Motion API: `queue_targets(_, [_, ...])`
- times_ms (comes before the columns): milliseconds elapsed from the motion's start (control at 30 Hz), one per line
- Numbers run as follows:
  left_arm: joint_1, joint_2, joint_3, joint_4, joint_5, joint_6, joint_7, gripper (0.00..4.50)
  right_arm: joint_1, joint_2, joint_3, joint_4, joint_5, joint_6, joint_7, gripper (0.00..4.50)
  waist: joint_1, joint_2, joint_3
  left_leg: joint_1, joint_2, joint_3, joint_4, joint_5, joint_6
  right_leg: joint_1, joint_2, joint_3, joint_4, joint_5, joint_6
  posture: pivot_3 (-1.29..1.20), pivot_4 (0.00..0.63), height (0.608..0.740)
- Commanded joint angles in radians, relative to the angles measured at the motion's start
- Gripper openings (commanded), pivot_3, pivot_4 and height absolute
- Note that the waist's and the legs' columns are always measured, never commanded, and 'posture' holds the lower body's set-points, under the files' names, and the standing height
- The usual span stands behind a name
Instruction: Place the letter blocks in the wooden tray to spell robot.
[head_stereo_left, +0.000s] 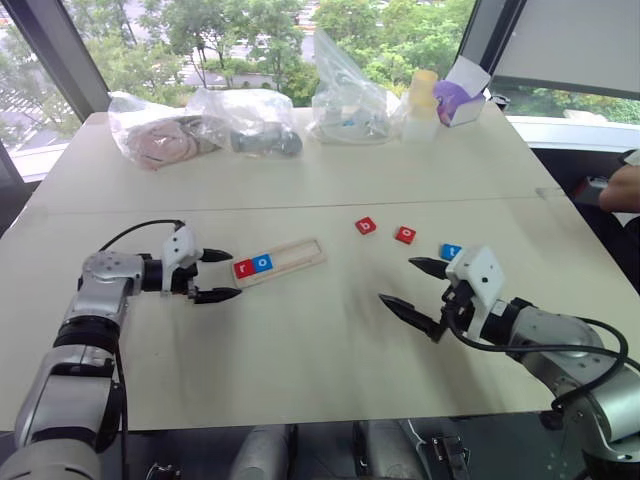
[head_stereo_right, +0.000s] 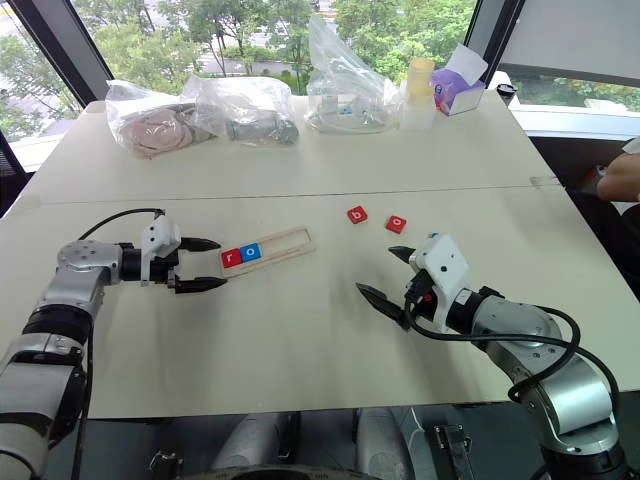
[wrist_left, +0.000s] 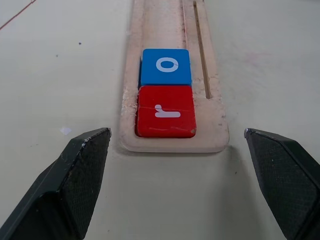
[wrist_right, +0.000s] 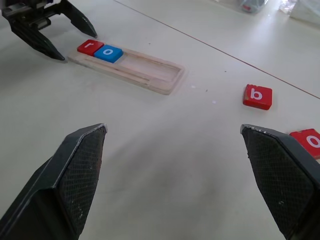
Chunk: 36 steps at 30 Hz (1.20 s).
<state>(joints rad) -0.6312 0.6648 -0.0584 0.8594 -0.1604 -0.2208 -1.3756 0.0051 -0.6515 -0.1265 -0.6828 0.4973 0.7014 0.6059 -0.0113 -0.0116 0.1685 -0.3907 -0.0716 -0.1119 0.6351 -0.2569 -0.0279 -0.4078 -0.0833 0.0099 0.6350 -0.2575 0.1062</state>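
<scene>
The wooden tray (head_stereo_left: 296, 254) lies slantwise left of the table's middle. A red r block (wrist_left: 166, 117) and a blue o block (wrist_left: 166, 66) sit side by side at its left end. My left gripper (head_stereo_left: 235, 274) is open just off that end, its fingers apart and holding nothing. A red b block (head_stereo_left: 366, 226) and a red o block (head_stereo_left: 405, 235) lie loose to the right of the tray. A blue block (head_stereo_left: 451, 251) is partly hidden behind my right gripper (head_stereo_left: 395, 280), which hangs open and empty nearer the front.
Three clear plastic bags (head_stereo_left: 255, 125) with items, a yellow-and-white container (head_stereo_left: 422, 100) and a purple-and-white box (head_stereo_left: 460, 100) line the far side of the table. A person's arm (head_stereo_left: 622, 185) shows at the right edge. A seam crosses the tabletop behind the tray.
</scene>
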Motion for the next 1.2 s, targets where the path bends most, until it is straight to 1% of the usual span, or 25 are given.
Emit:
queue_targets(33, [-0.027, 0.005, 0.007, 0.012, 0.019, -0.042, 0.006, 4.50, 0.003, -0.016, -0.021, -0.049, 0.014, -0.002, -0.004, 4.44, -0.001, 0.000, 0.000, 0.000, 0.000, 0.000, 0.000, 0.000, 0.000, 0.000, 0.000, 0.000, 0.000, 0.000, 0.000, 0.00, 0.150, 0.740])
queue_targets(333, [-0.063, -0.026, 0.003, 0.123, 0.077, -0.109, 0.080, 4.50, 0.007, -0.019, -0.025, -0.058, 0.006, -0.001, -0.013, 4.44, 0.001, 0.000, 0.000, 0.000, 0.000, 0.000, 0.005, 0.000, 0.000, 0.001, 0.000, 0.000, 0.004, 0.000, 0.000, 0.00, 0.150, 0.740])
queue_targets(500, [-0.075, -0.040, -0.006, 0.156, 0.087, -0.116, 0.078, 4.50, 0.008, -0.021, -0.025, -0.062, 0.004, -0.001, -0.017, 4.44, 0.002, 0.000, 0.000, 0.000, 0.000, -0.001, 0.012, 0.000, 0.000, 0.002, 0.000, 0.000, 0.011, 0.000, 0.000, 0.00, 0.150, 0.740])
queue_targets(667, [-0.086, -0.064, -0.023, 0.193, 0.106, -0.113, 0.066, 4.50, 0.010, -0.027, -0.028, -0.064, 0.002, -0.002, -0.019, 4.44, 0.004, 0.000, -0.001, 0.001, 0.000, -0.001, 0.013, 0.000, 0.000, 0.003, 0.000, 0.000, 0.011, 0.000, 0.000, 0.00, 0.150, 0.740])
queue_targets(967, [-0.102, -0.074, -0.030, 0.230, 0.122, -0.137, 0.053, 4.50, 0.013, -0.032, -0.028, -0.074, 0.011, 0.005, -0.029, 4.44, 0.013, 0.000, -0.001, 0.001, -0.001, -0.001, 0.013, 0.000, 0.000, 0.003, 0.000, 0.000, 0.011, 0.000, 0.000, 0.00, 0.150, 0.740])
queue_targets(1000, [-0.104, -0.075, -0.029, 0.234, 0.124, -0.142, 0.054, 3.94, 0.013, -0.031, -0.027, -0.075, 0.011, 0.005, -0.031, 4.50, 0.015, 0.000, -0.001, 0.001, -0.001, -0.001, 0.013, 0.000, 0.000, 0.003, 0.000, 0.000, 0.011, 0.000, 0.000, 0.00, 0.150, 0.740])
queue_targets(1033, [-0.105, -0.077, -0.028, 0.237, 0.125, -0.147, 0.054, 3.64, 0.014, -0.031, -0.027, -0.076, 0.011, 0.005, -0.032, 4.50, 0.018, 0.000, -0.001, 0.001, -0.001, -0.001, 0.013, 0.000, 0.000, 0.003, 0.000, 0.000, 0.011, 0.000, 0.000, 0.00, 0.150, 0.740])
queue_targets(1067, [-0.107, -0.078, -0.027, 0.241, 0.126, -0.151, 0.054, 3.22, 0.014, -0.031, -0.026, -0.077, 0.012, 0.006, -0.034, 4.50, 0.019, 0.000, -0.001, 0.001, -0.001, -0.001, 0.013, 0.000, 0.000, 0.003, 0.000, 0.000, 0.011, 0.000, 0.000, 0.00, 0.150, 0.740])
queue_targets(1100, [-0.108, -0.080, -0.027, 0.243, 0.125, -0.153, 0.044, 3.11, 0.014, -0.030, -0.026, -0.077, 0.012, 0.006, -0.035, 4.50, 0.021, 0.000, -0.001, 0.001, -0.001, -0.001, 0.013, 0.000, 0.000, 0.003, 0.000, 0.000, 0.011, 0.000, 0.000, 0.00, 0.150, 0.740])
queue_targets(1200, [-0.108, -0.084, -0.026, 0.243, 0.122, -0.158, 0.025, 3.11, 0.014, -0.031, -0.025, -0.077, 0.014, 0.006, -0.036, 4.50, 0.022, 0.000, -0.001, 0.001, -0.001, -0.001, 0.013, 0.000, 0.000, 0.003, 0.000, 0.000, 0.011, 0.000, 0.000, 0.00, 0.150, 0.740])
